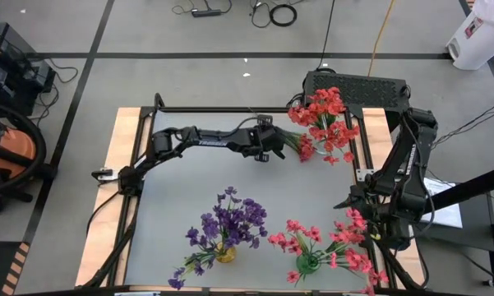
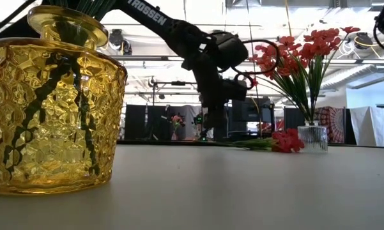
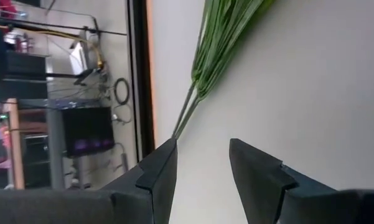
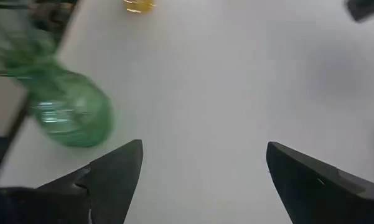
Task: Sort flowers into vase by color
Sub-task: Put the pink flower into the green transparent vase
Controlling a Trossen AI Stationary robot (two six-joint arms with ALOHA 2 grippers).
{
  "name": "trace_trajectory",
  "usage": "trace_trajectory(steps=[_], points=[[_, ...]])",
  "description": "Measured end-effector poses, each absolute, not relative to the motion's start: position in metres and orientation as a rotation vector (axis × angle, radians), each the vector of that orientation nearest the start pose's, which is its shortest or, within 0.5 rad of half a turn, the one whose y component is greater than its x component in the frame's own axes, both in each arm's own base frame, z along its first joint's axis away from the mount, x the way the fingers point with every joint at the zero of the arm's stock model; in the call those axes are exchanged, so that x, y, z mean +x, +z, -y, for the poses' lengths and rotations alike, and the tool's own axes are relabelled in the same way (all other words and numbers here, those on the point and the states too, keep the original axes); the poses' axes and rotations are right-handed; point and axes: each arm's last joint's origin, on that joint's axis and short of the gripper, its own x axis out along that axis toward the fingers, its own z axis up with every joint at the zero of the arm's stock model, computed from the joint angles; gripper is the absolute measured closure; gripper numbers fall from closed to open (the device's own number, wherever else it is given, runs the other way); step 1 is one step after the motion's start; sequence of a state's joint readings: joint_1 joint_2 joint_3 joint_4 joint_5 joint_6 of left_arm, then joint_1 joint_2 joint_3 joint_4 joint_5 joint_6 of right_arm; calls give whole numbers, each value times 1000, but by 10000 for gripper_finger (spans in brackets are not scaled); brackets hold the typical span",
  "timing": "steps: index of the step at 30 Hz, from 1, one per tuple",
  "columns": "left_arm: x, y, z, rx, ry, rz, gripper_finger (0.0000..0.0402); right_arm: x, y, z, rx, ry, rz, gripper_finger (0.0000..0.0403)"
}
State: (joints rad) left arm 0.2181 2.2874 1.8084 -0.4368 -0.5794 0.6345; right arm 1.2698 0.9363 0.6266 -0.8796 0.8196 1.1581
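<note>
Flowers lie partly unsorted: a red sprig (image 1: 300,146) rests flat on the table (image 1: 181,197) just beside the left gripper (image 1: 273,146), whose fingers (image 3: 158,177) stand spread in its wrist view with the green stem ends at one fingertip, not pinched; the low view shows that sprig lying against the clear vase (image 2: 314,137) of red blossoms. The right gripper (image 4: 202,180) hangs wide apart and empty near the green vase (image 4: 68,115); only the high view shows purple flowers (image 1: 230,222) in the yellow vase (image 1: 224,253) and pink flowers (image 1: 320,238) in the green one.
</note>
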Motion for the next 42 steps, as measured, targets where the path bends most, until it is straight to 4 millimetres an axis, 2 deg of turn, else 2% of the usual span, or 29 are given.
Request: trace_trajectory(steps=[6,10,15,21,26,30,37,42], points=[[476,188,-107,671,477,-1110,246,69,206,-126,31,-175,-728,69],[472,205,-92,596,507,-1068,246,76,200,-126,-20,-272,-684,69],[466,233,-64,509,525,-987,246,89,191,-128,-47,-378,-611,69],[459,259,-23,478,484,-905,246,107,175,-127,-109,-507,-637,69],[457,266,13,503,413,-864,246,119,160,-124,-182,-605,-672,69],[456,266,35,524,370,-855,246,129,150,-120,-208,-688,-663,69],[453,266,63,531,324,-832,246,143,137,-109,-276,-793,-695,69],[450,266,78,540,299,-821,246,152,136,-101,-313,-832,-709,69]])
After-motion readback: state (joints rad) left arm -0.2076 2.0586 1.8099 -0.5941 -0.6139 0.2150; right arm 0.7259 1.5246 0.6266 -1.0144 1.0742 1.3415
